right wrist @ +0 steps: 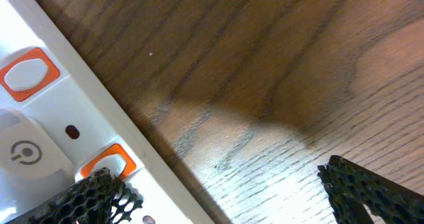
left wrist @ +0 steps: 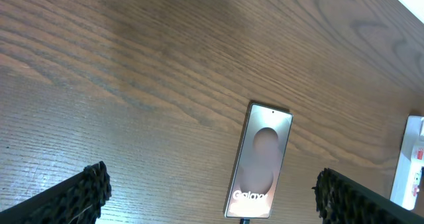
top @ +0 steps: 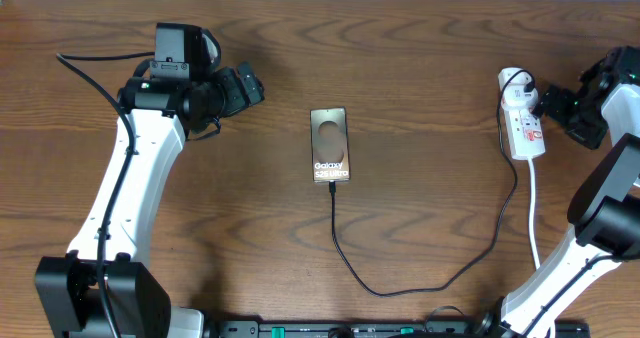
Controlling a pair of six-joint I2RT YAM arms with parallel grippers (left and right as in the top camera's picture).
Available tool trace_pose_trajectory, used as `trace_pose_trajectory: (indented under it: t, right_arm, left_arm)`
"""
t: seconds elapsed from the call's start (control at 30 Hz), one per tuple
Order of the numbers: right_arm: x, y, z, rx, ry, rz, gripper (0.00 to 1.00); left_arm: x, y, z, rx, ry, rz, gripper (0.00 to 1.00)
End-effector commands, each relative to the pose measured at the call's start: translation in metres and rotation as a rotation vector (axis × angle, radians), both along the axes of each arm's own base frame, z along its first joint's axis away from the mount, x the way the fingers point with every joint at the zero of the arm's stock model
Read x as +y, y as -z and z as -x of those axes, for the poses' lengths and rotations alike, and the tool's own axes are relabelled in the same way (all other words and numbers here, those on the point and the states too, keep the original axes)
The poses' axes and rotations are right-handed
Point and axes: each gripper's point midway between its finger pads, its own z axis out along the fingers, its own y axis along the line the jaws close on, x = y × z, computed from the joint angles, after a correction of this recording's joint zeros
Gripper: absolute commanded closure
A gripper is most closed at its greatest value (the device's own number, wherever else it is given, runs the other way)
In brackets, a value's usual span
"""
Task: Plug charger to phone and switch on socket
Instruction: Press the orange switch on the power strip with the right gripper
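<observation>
- The phone (top: 330, 145) lies in the middle of the tabletop (top: 250, 248); the charger (top: 333, 213) meets its near edge.
- The left hand (top: 247, 86), fingers apart, hangs left of it.
- The right hand (top: 555, 108), fingers apart, is at the socket (top: 521, 138), far right.

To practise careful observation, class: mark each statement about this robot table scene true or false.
1. The phone lies flat on the table between the two arms. True.
2. The charger cable lies coiled, apart from the phone. False: it runs right up to the phone's lower edge.
3. The left jaws are shut on the phone. False: they stand open and empty, apart from it.
4. The right jaws are open at the power strip. True.
</observation>
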Motion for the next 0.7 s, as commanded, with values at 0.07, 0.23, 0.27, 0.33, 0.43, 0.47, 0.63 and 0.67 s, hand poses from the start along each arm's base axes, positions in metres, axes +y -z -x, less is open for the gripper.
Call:
trace_pose_trajectory:
  t: [0.07, 0.23, 0.27, 0.33, 0.43, 0.47, 0.63, 0.67]
  right_arm:
    - [0.055, 0.025, 0.003, 0.030, -0.083, -0.184, 0.01]
    - [0.057, 0.025, 0.006, 0.042, -0.083, -0.192, 0.01]
    - [0.056, 0.026, 0.007, 0.048, -0.081, -0.187, 0.01]
    - [0.050, 0.027, 0.011, 0.071, -0.072, -0.157, 0.01]
    - [0.034, 0.020, 0.018, 0.114, -0.050, -0.077, 0.01]
    - [0.027, 0.011, 0.019, 0.122, -0.040, -0.053, 0.01]
    - [0.004, -0.051, 0.014, 0.086, -0.024, 0.028, 0.01]
    - [0.003, -0.061, 0.014, 0.075, -0.036, 0.037, 0.01]
  left_arm:
    - [0.002, -0.010, -0.002, -0.030, -0.001, -0.010, 0.00]
    - [0.002, -0.010, -0.002, -0.030, -0.001, -0.010, 0.00]
    - [0.002, -0.010, -0.002, -0.030, -0.001, -0.010, 0.00]
    - [0.002, -0.010, -0.002, -0.030, -0.001, -0.010, 0.00]
    - [0.002, -0.010, -0.002, -0.030, -0.001, -0.010, 0.00]
    - [0.002, -0.010, -0.002, -0.030, -0.001, -0.010, 0.00]
    - [0.002, -0.010, -0.002, -0.030, -0.001, -0.010, 0.00]
    - [0.002, -0.010, -0.002, -0.030, -0.001, -0.010, 0.00]
